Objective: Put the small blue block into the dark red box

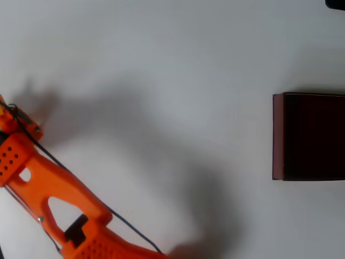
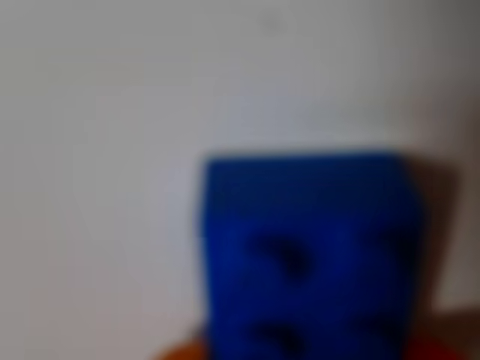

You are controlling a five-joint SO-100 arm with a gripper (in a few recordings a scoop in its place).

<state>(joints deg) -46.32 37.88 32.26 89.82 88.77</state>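
Small blue block (image 2: 307, 259) looms huge and blurred in the wrist view, right up against the camera over the white table (image 2: 97, 150), with slivers of orange at the bottom edge. Whether the fingers pinch it, I cannot tell. In the overhead view the orange arm (image 1: 54, 189) sits lower left, well apart from the dark red box (image 1: 277, 137) at right, its black inside bare.

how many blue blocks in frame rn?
1. The small blue block sits close up and blurred in the wrist view, low and right of centre. More could be hidden under the orange arm in the overhead view.
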